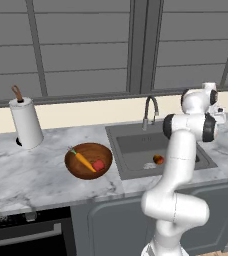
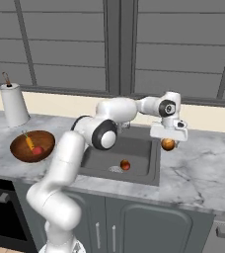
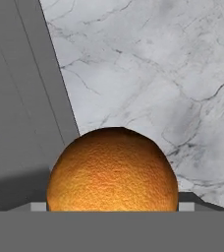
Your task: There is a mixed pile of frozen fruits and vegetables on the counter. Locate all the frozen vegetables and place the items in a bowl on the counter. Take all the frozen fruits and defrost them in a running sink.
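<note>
- The orange-brown ball [image 3: 112, 170] hides the fingers in the hand view; its underside is cut off.
- The arm [image 1: 178, 165] covers part of the sink [image 1: 136, 145].

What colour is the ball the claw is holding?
The ball in the claw is bright orange with a bumpy skin, clearest in the hand view.

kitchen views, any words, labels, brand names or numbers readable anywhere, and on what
None: no text, label, brand or number can be read in these pictures.
The paper towel roll, the bowl, the marble counter, the sink with its faucet, and the orange ball at the gripper are all unmarked.
The oven front shows no legible marking.
</note>
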Tool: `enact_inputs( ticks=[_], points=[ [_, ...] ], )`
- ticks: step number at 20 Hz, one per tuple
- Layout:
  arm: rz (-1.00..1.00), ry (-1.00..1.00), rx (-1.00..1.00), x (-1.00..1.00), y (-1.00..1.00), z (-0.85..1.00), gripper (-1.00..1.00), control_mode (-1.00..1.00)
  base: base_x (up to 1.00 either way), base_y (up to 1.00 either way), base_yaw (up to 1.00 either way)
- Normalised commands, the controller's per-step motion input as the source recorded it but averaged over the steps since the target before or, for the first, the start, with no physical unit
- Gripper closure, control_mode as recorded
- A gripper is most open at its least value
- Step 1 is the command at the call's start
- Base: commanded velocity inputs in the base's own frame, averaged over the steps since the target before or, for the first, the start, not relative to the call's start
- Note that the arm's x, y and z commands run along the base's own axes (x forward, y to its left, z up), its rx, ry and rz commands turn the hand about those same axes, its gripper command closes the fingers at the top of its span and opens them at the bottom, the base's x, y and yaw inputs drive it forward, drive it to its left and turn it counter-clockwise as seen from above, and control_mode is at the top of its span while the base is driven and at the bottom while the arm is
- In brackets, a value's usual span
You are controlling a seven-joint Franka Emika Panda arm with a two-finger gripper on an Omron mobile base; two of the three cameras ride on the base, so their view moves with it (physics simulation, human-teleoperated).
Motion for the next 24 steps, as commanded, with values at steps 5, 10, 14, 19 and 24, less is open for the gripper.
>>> enact_inputs(
  ticks=[5, 10, 14, 19, 24],
  points=[
    [0.01, 0.00, -0.02, -0.70, 0.98, 0.06, 1.00, -1.00, 0.00, 0.00, 0.00],
    [0.00, -0.06, -0.04, -0.50, 0.97, 0.00, 1.00, -1.00, 0.00, 0.00, 0.00],
    [0.00, -0.01, -0.06, 0.17, 0.97, -0.09, 1.00, -1.00, 0.00, 0.00, 0.00],
    [-0.01, 0.01, -0.06, 0.54, 0.54, -0.44, 1.00, -1.00, 0.00, 0.00, 0.00],
    [-0.07, 0.00, 0.00, 0.70, -0.01, -0.59, 1.00, -1.00, 0.00, 0.00, 0.00]
  ],
)
